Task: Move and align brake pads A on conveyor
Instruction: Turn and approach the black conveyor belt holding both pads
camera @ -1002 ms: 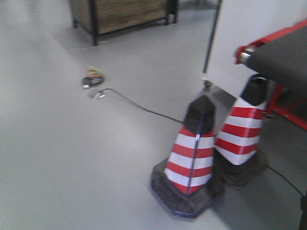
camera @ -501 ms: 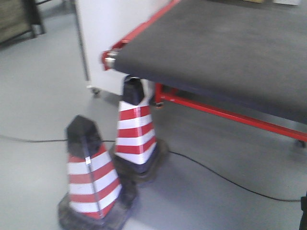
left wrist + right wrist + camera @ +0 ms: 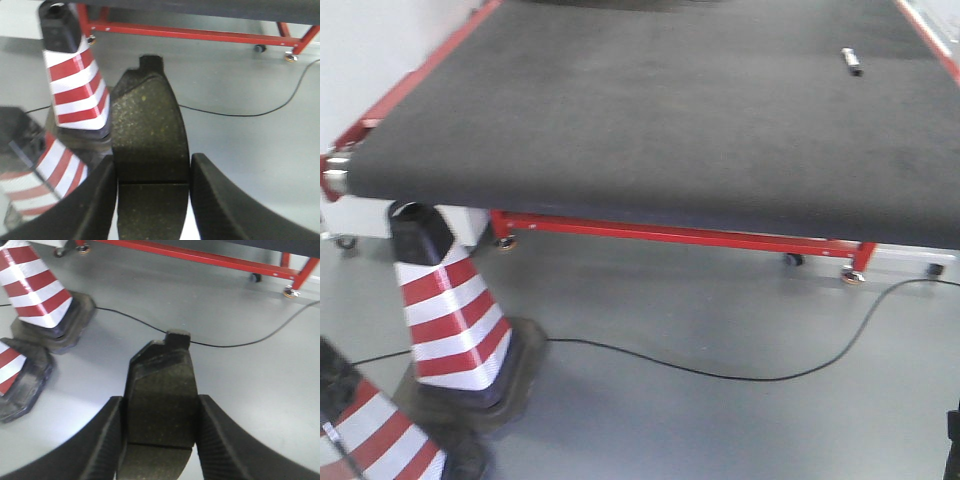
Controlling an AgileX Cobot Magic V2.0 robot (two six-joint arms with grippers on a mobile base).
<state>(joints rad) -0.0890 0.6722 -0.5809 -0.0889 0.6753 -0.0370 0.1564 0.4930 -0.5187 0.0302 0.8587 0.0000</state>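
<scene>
Dark-grey rough fabric fills the upper part of the front view: the conveyor (image 3: 650, 110), edged with red strips and carried on a red frame (image 3: 670, 235) with castors. A pen (image 3: 851, 61) is seen lying on the belt near its far right edge. A red-and-white cone (image 3: 450, 310) is stood at the near left corner, its black tip just under the belt's end. A second cone (image 3: 370, 435) is cut off at the bottom left. A black cable (image 3: 720, 373) is trailed over the grey floor (image 3: 720, 430) below the frame.

In the left wrist view, the left tool (image 3: 152, 167) is clenched on the left pad (image 3: 147, 130). Its black fingers (image 3: 95, 205) are pressed against the pad's two long sides. The pad is held flat-face up over the floor, short of the conveyor. Its end tab is pointed away from the wrist, and its groove is seen low down, between the fingers. Both cones, the cable and the frame are seen beyond it.

In the right wrist view, the right tool (image 3: 160, 407) is clenched on the right pad (image 3: 160, 390) in the same way. A finger is set against each long side, and the tab is pointed away. This pad too is held over the floor, with the cable and frame beyond it and the cones at the left.
</scene>
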